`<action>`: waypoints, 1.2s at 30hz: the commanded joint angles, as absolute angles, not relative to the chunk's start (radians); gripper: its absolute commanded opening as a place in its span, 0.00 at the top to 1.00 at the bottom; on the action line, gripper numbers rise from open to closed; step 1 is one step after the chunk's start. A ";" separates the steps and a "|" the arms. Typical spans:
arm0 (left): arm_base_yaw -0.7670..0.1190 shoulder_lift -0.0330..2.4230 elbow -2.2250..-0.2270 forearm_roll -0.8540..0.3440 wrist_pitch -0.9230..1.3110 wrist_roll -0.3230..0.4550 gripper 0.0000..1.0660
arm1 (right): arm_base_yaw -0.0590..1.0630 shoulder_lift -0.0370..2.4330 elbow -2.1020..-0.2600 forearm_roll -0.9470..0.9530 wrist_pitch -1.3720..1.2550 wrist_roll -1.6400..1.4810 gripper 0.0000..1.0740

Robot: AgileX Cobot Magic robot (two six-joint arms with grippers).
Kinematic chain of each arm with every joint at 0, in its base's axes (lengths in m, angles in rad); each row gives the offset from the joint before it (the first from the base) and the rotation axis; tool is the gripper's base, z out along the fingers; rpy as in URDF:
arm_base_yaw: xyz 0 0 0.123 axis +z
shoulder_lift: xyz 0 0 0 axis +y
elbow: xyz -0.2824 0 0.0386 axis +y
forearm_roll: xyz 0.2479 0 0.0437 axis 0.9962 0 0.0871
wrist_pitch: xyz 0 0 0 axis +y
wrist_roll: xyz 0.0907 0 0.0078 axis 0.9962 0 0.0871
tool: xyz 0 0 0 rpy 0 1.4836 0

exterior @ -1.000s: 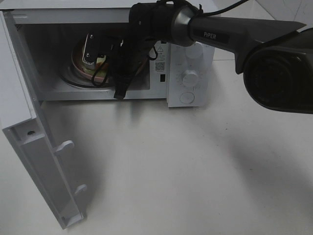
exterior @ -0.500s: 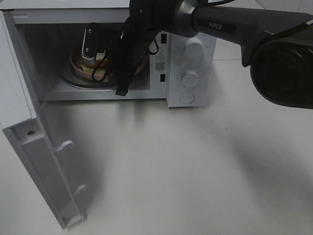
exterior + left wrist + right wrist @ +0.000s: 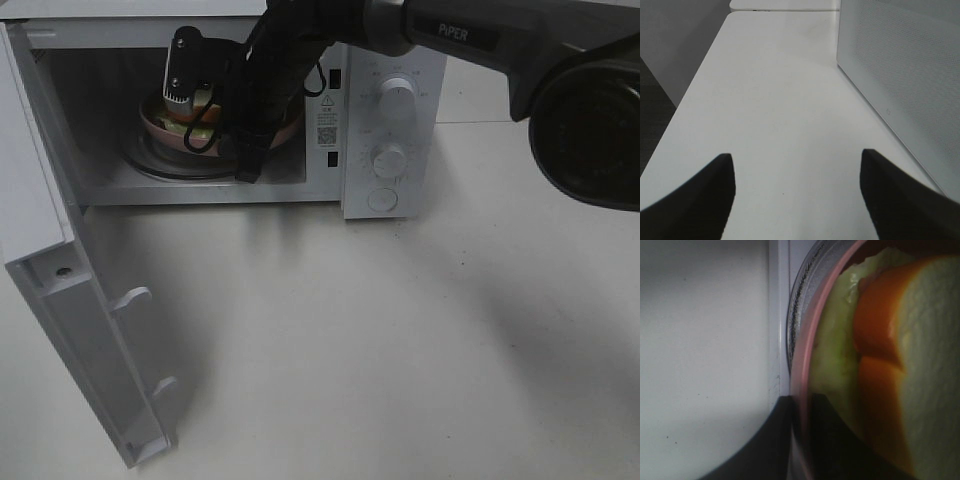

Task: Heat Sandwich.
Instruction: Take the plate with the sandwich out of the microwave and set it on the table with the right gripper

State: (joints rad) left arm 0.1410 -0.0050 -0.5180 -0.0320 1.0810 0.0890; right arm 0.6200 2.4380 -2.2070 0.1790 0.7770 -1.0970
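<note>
1. Since one second ago the right arm has risen and come toward the camera. The plate with the sandwich has gone with it. Nothing else has shifted.
2. At the far left, the door stands wide open, well apart from the arm.
3. The left gripper hangs over bare counter, beside a white perforated panel. Its jaws are spread and hold nothing.
4. The sandwich lies on the plate inside the cavity, above the glass turntable. I cannot tell whether the plate still touches the glass.
5. The right gripper has its jaws pinching the plate's pink rim, one dark finger on each side of it. The green filling and the bread are just beside the inner finger.
6. I judge that the step in hand is lifting the plate off the turntable to take it out. To do it well:
   - Lift it slowly and keep it level, so the sandwich does not slide.
   - Keep it clear of the turntable, so it can come out without touching a wall.
   - Release the rim only when the plate rests fully on the counter.
   - Draw the plate straight back through the opening, so that neither the rim nor the loose cable catches the frame.
7. At the right, the dials wait untouched. The door must be closed before they are used.
</note>
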 commanded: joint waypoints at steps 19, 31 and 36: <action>0.134 -0.021 -0.516 -0.028 1.067 0.085 0.36 | 0.667 2.352 -2.097 0.089 0.797 -1.064 1.00; 0.134 -0.021 -0.516 -0.028 1.067 0.085 0.36 | 0.689 2.219 -1.910 0.012 0.674 -1.050 1.00; 0.134 -0.021 -0.516 -0.028 1.067 0.085 0.36 | 0.702 2.174 -1.852 0.000 0.672 -1.051 1.00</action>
State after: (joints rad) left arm 0.1410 -0.0050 -0.5180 -0.0320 1.0810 0.0890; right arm 0.7120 2.2060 -1.8620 0.0450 0.6690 -1.0830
